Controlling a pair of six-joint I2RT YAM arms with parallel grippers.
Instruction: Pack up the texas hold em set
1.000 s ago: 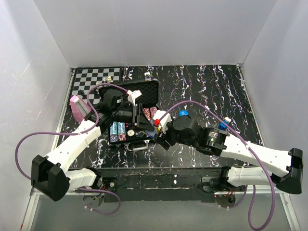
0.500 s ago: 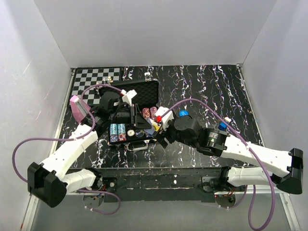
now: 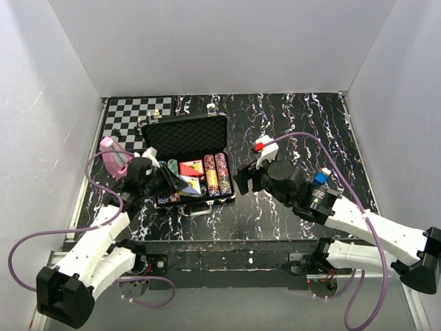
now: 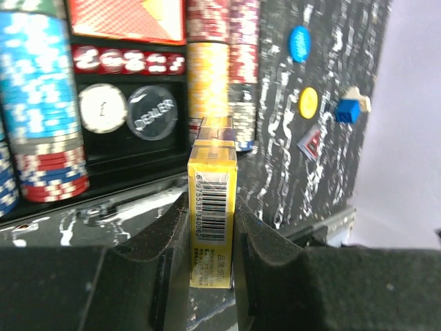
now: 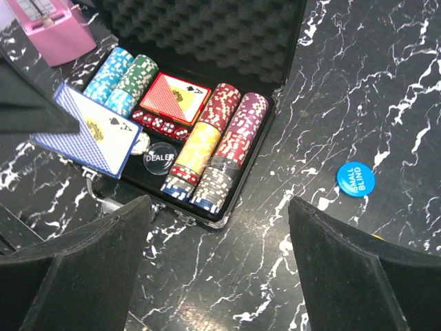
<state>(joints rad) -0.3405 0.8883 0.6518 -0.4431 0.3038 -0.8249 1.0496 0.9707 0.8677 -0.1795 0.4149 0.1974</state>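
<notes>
Nearest the arm bases, the left claw (image 4: 211,231) is pinching a blue-backed card deck (image 4: 212,181) by its flat faces. Its wrist view shows the deck edge-on, the yellow side with a barcode between the two black fingers (image 4: 160,243). The deck hangs tilted over the front middle of the black ribbed rectangular briefcase (image 5: 194,212), which lies open on the black marbled counter (image 3: 289,124) between the two arms.

The right claw (image 3: 240,181) hovers just beside the case's right end, spread wide and holding nothing.

Inside the tray, multicoloured chip rows (image 5: 222,123) fill the left and right sides. In the middle a round black Dealer button (image 5: 160,157) and a white round button (image 4: 102,108) sit side by side at the front. Behind them is a line of red dice (image 4: 127,60), then a red-backed card deck (image 5: 172,96) lying flat.

On the counter to the right of the case lie a blue round Small Blind button (image 5: 355,178), a yellow round button (image 4: 308,102) and a small blue cube (image 4: 348,110).

The foam-lined lid (image 3: 185,134) stands open behind the tray. A pink box (image 5: 52,24) sits left of the case, and a black-and-white chessboard (image 3: 134,110) lies at the far left corner.
</notes>
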